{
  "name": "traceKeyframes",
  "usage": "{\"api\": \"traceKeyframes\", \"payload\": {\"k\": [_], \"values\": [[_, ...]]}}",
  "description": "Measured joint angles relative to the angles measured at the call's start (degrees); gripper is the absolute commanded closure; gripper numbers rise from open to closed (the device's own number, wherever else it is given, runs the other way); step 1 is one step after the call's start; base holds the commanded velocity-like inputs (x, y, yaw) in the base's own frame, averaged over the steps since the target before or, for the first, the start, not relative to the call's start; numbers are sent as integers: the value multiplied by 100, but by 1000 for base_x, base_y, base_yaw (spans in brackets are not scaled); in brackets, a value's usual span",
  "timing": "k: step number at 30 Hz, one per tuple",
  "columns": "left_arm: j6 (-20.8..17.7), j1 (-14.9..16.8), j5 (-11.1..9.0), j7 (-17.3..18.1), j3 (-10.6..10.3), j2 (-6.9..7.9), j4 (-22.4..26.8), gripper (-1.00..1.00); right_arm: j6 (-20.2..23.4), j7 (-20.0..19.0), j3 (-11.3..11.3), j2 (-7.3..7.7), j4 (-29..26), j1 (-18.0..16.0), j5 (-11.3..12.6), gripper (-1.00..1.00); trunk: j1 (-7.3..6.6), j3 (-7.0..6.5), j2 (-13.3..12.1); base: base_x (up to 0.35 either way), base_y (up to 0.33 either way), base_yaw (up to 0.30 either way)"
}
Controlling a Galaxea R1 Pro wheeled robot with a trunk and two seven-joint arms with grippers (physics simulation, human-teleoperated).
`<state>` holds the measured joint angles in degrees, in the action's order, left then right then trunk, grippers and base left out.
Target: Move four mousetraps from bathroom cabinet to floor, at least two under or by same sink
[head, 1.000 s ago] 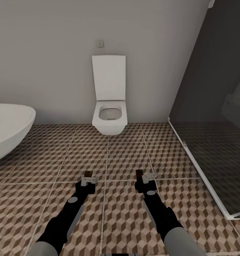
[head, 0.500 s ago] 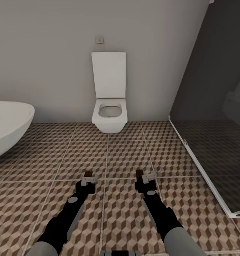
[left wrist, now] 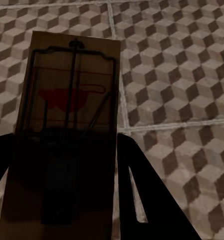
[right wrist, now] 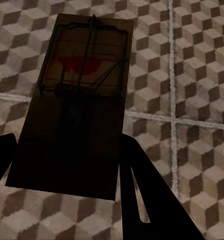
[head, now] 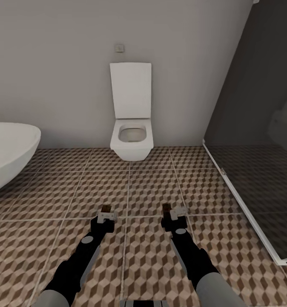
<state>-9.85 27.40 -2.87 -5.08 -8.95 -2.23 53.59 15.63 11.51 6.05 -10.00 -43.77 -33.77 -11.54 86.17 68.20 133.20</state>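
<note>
Above bathroom floor (head: pixel 152 187) | left gripper (head: pixel 106 212) grips mousetrap (left wrist: pixel 67 125) | right gripper (head: pixel 168 212) grips second mousetrap (right wrist: pixel 79 100) | arms forward, low

1. Toilet (head: pixel 131 140): on the far wall, centre, above the floor (head: pixel 152 187).
2. Bathtub (head: pixel 7 151): left of the toilet.
3. Glass screen (head: pixel 254 140): right.
4. Left claw (head: pixel 105 212), right claw (head: pixel 169 212): side by side, nearest, each holding a mousetrap (left wrist: pixel 67 120) (right wrist: pixel 82 100) over the floor.

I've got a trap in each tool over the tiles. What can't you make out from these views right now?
- Left tool and right tool, head view: traps too small to check grip.
- Left mousetrap, right mousetrap, wrist views: near ends hidden in dark shadow.
- Bathtub: cut off by the head view's edge.
- Behind the dark shower glass: blurred.
</note>
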Motion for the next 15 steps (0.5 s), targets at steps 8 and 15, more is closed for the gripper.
{"api": "traceKeyframes", "payload": {"k": [8,15], "values": [[-11,0,0,0,0,0,-5,100,-11,0,0,0,0,2,0,100,0,0,0,270,185,0],[-13,0,0,0,0,-4,-14,100,-18,0,0,0,0,-3,0,100,0,0,0,280,202,0]]}}
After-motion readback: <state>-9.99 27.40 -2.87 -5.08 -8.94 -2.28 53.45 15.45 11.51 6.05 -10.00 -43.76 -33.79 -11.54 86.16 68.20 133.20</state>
